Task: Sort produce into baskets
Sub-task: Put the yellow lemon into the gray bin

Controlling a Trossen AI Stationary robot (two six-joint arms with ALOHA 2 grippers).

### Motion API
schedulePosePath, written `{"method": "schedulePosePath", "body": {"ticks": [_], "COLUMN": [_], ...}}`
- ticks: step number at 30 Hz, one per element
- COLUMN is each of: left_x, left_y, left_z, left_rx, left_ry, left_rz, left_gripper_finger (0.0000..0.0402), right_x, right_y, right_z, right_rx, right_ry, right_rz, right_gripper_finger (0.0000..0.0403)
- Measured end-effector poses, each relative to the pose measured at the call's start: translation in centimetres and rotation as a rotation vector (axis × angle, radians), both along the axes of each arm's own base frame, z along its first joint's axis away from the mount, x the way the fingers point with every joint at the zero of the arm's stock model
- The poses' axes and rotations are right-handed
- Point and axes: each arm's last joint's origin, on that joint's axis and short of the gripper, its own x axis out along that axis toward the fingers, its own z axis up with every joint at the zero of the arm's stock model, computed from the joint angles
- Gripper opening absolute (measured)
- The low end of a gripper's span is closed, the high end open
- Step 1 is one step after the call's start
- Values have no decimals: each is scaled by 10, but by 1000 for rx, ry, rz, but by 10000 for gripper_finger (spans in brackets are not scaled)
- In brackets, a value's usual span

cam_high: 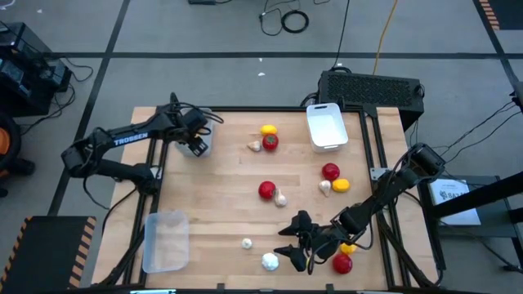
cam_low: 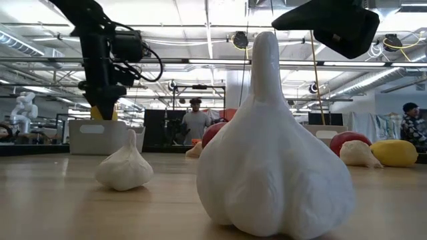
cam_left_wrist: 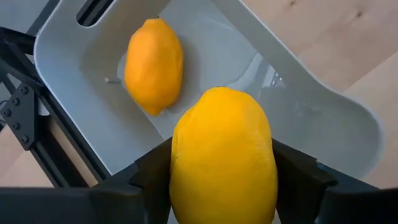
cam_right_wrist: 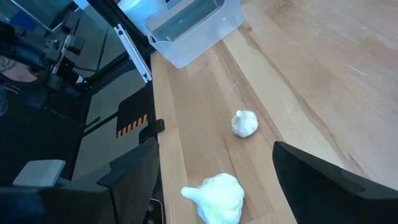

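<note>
Your wooden table (cam_high: 237, 196) sits inside a dark frame on a grey floor strewn with cables; in the low view a workshop with ceiling lights and a few people standing far off fills the background.

Your left gripper (cam_left_wrist: 221, 180) hangs over the grey basket (cam_left_wrist: 323, 118) at the table's far left corner. Its fingers press both sides of a yellow lemon (cam_left_wrist: 222, 155), whose lower end is cut off by the wrist picture's edge. A second lemon (cam_left_wrist: 153, 65) lies inside that basket. From above, the arm covers nearly all of this basket, so you cannot make out its contents there.

Your right gripper (cam_high: 296, 245) hovers well above the table near the front edge with its fingers spread wide and nothing between them. A large garlic bulb (cam_right_wrist: 214, 196) lies below it on the wood, and a smaller garlic bulb (cam_right_wrist: 244, 122) rests a little beyond. The clear basket (cam_high: 166, 240) stands at the front left; its contents are hard to tell.

The white basket (cam_high: 326, 126) stands at the far right. Loose red, yellow and whitish pieces lie scattered across the middle and right of the table. One yellow piece (cam_high: 348, 247) is partly hidden under your right arm, beside a red one (cam_high: 342, 263)
</note>
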Motion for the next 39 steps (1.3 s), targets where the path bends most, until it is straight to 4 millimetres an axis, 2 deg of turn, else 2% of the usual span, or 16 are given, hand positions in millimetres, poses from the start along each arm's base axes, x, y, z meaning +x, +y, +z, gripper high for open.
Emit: {"method": "schedulePosePath", "body": {"ticks": [9, 18, 22, 25, 32, 39], "left_x": [1, 1, 3, 6, 21, 50], "left_y": [-1, -1, -1, -3, -24, -67], "left_z": [0, 2, 13, 26, 55, 75], "left_rx": [0, -3, 2, -11, -43, -47], "left_ry": [2, 15, -12, -95, -325, -573], "left_rz": [-14, -33, -40, -64, -152, -352], "left_gripper_finger": [290, 295, 295, 295, 295, 295], "right_x": [0, 0, 0, 0, 0, -2], "right_y": [0, 0, 0, -1, -1, 3], "right_z": [0, 0, 0, 0, 0, 0], "right_rx": [0, 0, -1, -10, -5, 16], "right_ry": [0, -1, -1, -8, -9, -4], "right_rz": [-1, -1, -3, -21, -27, -18], "right_gripper_finger": [302, 302, 302, 302, 302, 302]}}
